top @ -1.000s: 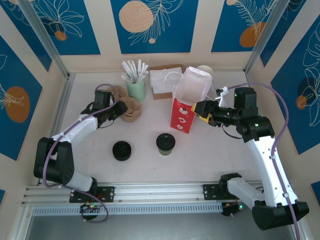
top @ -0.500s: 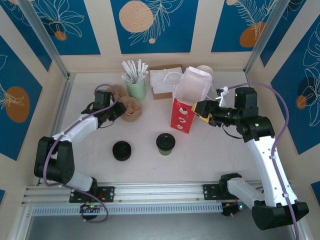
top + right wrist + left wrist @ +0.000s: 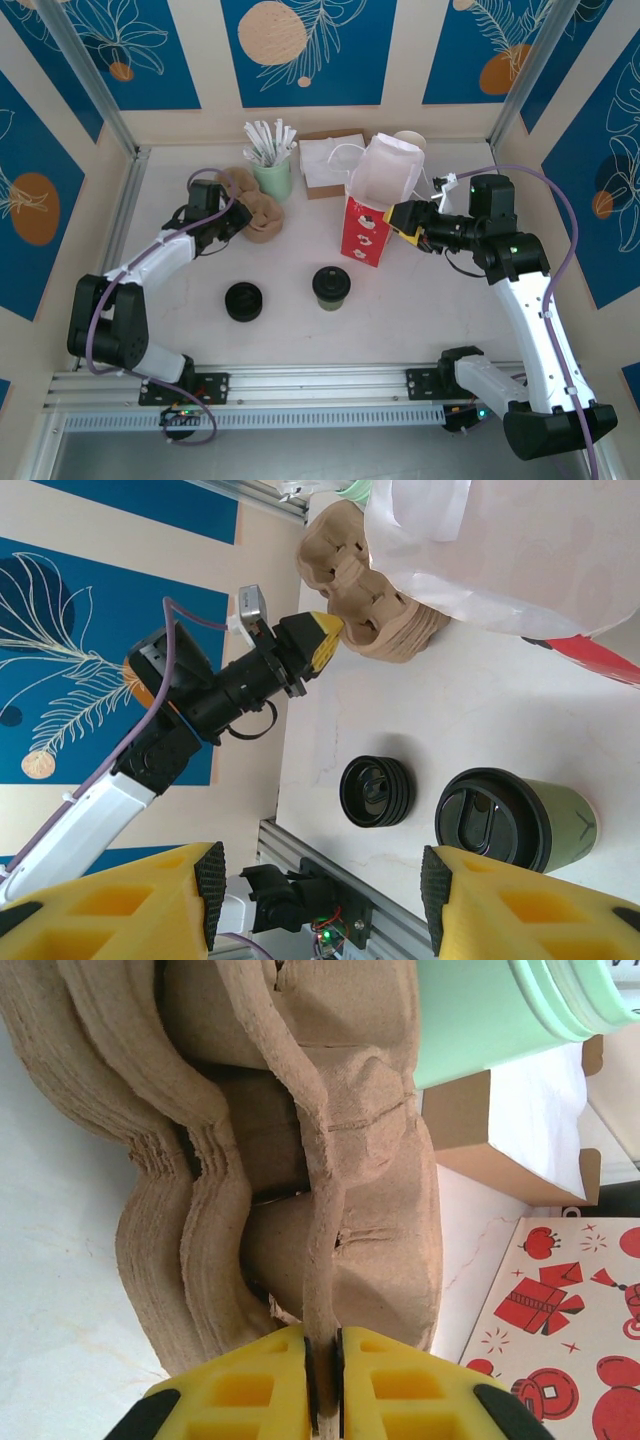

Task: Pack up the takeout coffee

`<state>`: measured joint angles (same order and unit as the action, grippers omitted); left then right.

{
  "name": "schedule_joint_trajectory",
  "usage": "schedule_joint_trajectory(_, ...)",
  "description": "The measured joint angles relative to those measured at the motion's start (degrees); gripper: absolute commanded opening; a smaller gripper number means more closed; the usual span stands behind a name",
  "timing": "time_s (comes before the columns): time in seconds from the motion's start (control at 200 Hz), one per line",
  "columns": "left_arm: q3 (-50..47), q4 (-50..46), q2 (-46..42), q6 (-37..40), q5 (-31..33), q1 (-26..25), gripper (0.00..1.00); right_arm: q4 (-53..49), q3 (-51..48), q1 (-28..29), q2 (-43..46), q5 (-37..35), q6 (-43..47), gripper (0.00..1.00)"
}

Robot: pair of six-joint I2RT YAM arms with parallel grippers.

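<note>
My left fingers (image 3: 235, 1392) were clenched on a carrier (image 3: 330, 1160) near the far edge of the table (image 3: 420, 320), my right fingers (image 3: 110, 900) gaped beside the bag (image 3: 372, 215), and the coffee (image 3: 331, 286) stood mid-table, not yet packed.

A pale, faintly veined desk (image 3: 400, 315) sits boxed in by cream walls (image 3: 180, 125) with blue panels (image 3: 330, 70) (white leaf outlines, orange discs), evenly lit, with an aluminium rail (image 3: 320, 379) in front.
</note>
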<state>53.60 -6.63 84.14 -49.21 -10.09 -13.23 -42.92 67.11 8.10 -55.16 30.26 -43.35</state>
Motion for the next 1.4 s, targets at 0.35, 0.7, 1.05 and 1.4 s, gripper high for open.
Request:
schedule_joint_trajectory(0.35, 0.0, 0.5, -2.51, 0.0, -1.18, 0.0, 0.1, 0.0, 0.0, -0.37, 0.0, 0.02, 0.0, 0.57)
schedule_joint_trajectory(0.7, 1.05, -0.79, -5.01, 0.24, -1.95, 0.0, 0.07, -0.02, 0.0, -0.87, 0.81, 0.28, 0.02, 0.57)
schedule_joint_trajectory(1.05, 4.35, -3.76, -8.15, 0.7, -2.38, 0.02, 0.05, -0.24, 0.37, -1.38, 1.01, 0.59, 0.42, 0.57)
schedule_joint_trajectory(1.4, 12.37, -13.03, -16.87, 4.33, -6.03, 0.07, 0.05, 3.17, 2.6, -1.49, 2.05, 3.89, 0.39, 0.57)
